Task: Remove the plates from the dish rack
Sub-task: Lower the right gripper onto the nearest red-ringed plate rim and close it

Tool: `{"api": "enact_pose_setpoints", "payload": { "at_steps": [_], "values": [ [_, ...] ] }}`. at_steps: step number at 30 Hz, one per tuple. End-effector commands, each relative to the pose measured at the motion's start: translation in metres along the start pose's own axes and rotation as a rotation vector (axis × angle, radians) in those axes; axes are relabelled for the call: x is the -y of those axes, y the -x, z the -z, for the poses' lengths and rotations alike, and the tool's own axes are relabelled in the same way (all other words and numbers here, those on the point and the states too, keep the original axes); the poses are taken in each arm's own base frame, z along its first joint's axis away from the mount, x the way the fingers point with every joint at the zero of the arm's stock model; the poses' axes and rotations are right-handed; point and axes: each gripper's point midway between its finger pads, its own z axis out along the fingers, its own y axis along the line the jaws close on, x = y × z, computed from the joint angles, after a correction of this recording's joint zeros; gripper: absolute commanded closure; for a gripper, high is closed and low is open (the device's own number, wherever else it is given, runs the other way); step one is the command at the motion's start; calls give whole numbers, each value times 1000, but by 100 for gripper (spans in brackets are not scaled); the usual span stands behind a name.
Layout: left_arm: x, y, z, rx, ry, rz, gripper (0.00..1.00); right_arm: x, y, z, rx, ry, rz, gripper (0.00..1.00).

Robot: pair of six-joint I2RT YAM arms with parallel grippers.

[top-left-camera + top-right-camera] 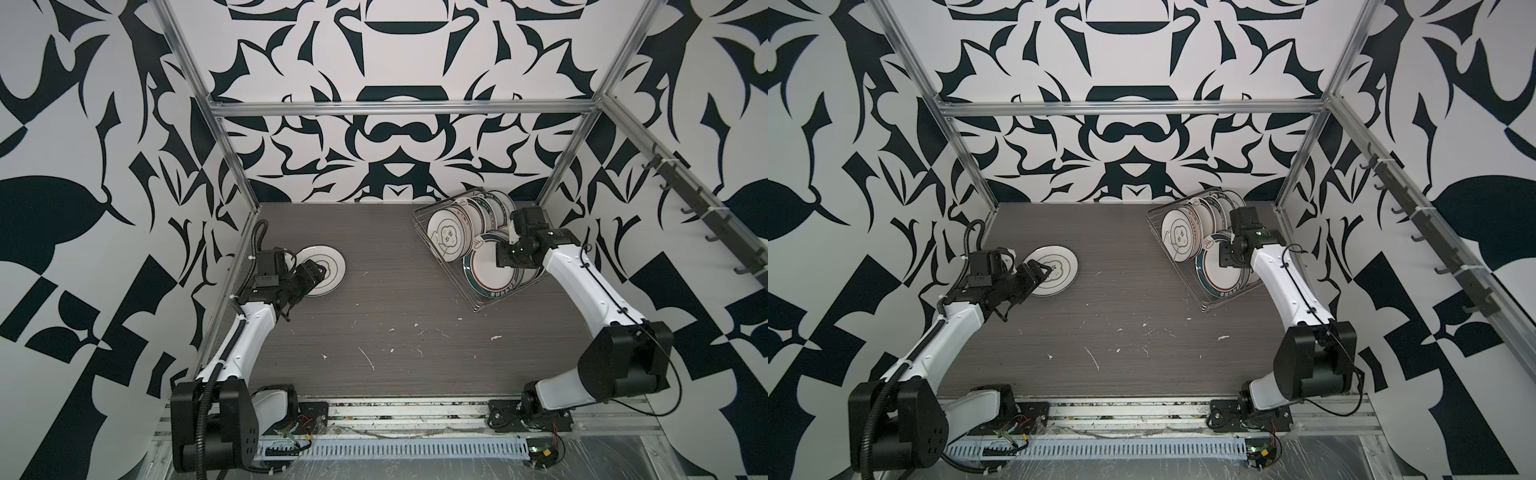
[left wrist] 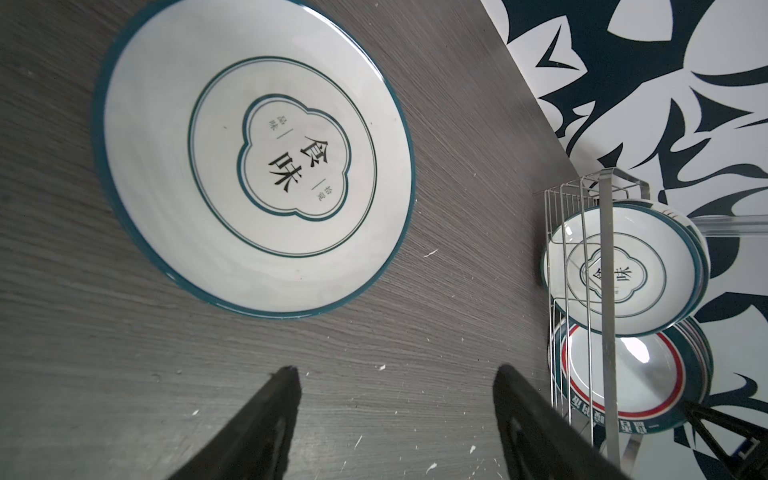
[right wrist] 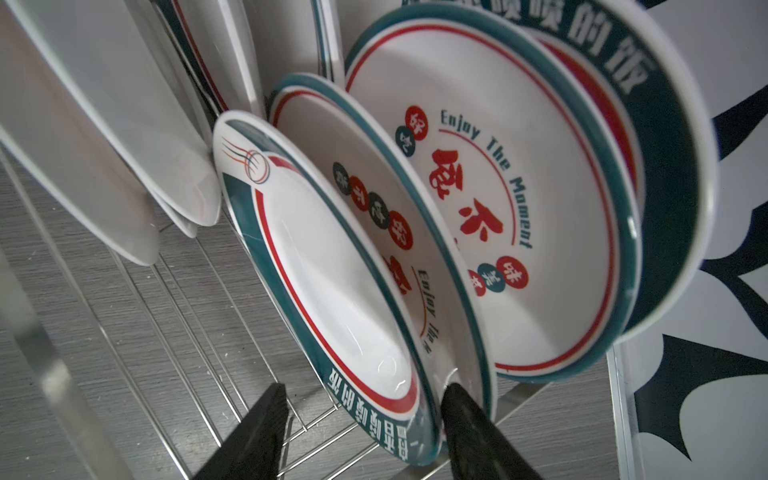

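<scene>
The dish rack [image 1: 477,307] sits at the far right of the dark wood-grain surface [image 1: 374,324], turned at an angle to its edges. It holds plates standing on edge in two rows. At the left end of the far row, a white cloud-emblem plate [image 1: 448,237] faces left, with more plates packed behind it.

The near row begins with a teal-rimmed plate [image 3: 332,282] that has a red ring and white lettering around its band. Behind it stand two plates lettered "Enjoy The Moment" [image 3: 519,187], then a further plate with a lettered teal band.

The right end effector [image 3: 363,392] reaches down into the rack from the right and straddles the lower rim of that teal-rimmed plate. Its jaws are parted. One finger [image 3: 266,424] stands in front of the plate's face with bare rack wire showing between them, and the other finger [image 3: 465,419] sits in the gap behind the plate. Whether that rear finger touches the plate's back cannot be told. In both top views the wrist housing hides these fingers.

One plate is out of the rack — a lone plate [image 2: 253,166] that lies flat and face up at the left of the surface, well apart from the rack. It has a thin teal rim and a cloud-shaped emblem with dark characters.

The left end effector [image 2: 395,374] is spread wide and holds nothing. In a top view it overlaps the left part of the lone plate, while the wrist view shows both fingers over bare surface, just short of the rim.

Small white flecks dot the near half of the surface.
</scene>
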Motion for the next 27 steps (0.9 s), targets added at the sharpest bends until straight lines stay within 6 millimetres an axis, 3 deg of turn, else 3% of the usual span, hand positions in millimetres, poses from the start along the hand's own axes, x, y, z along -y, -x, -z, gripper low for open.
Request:
{"api": "enact_pose_setpoints", "payload": {
  "at_steps": [1,15,27],
  "values": [
    [7,10,1,24,-3,-13,22,2,1,-3,7,-9,4,37],
    [9,3,-6,-1,5,-55,17,-24,-3,-26,18,134,30,50],
    [1,-4,-8,-12,24,-47,16,-25,-9,-38,-2,135,30,69]
  ]
}}
